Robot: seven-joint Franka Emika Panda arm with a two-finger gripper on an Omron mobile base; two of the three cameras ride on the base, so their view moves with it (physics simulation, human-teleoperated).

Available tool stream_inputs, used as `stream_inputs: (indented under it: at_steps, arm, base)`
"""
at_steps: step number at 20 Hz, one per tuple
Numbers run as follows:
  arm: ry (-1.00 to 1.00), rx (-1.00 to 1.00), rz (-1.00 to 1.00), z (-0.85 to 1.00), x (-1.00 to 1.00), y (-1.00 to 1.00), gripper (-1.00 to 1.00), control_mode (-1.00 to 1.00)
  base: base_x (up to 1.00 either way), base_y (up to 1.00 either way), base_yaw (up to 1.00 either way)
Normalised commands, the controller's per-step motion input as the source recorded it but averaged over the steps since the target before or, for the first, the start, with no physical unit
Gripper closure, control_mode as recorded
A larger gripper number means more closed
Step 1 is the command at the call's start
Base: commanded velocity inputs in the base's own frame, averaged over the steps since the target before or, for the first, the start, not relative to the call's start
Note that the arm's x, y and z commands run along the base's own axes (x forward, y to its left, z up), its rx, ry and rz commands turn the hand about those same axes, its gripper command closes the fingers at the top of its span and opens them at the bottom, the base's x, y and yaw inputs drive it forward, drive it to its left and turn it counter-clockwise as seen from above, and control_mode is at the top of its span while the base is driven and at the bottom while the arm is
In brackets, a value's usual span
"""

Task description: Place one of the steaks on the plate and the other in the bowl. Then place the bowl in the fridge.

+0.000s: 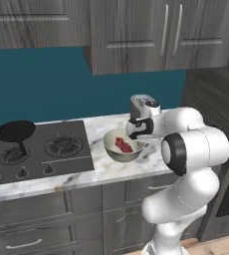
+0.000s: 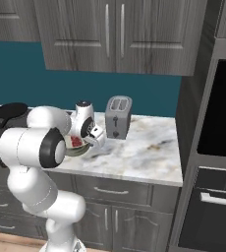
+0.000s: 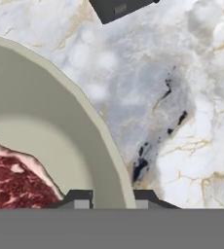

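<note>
Beige bowl [image 3: 60,141] rim sits pinched between the fingers [image 3: 113,200], steak [image 3: 11,182] inside.

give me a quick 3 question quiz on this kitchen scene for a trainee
1. True or false: the slab of raw red steak lies inside the round beige bowl.
2. Which stands to the right of the bowl in the right base view: A) the grey two-slot toaster, B) a kettle, C) a white plate?
3. Fill in: the two-finger gripper has its fingertips on either side of the bowl's ____.

Key: 1 true; 2 A; 3 rim. The bowl rests on the marble counter, beside the black gas hob that carries a black pan.
</note>
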Motion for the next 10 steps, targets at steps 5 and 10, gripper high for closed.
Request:
stream_inputs:
  at_steps: [5, 10]
  arm:
    - [-0.01, 0.01, -0.01, 0.19, -0.24, 0.02, 1.0, -1.0]
    - [-0.07, 0.16, 0.0, 0.88, -0.87, 0.01, 1.0, -1.0]
  base:
    - [0.0, 0.0, 0.0]
    - [0.0, 0.0, 0.0]
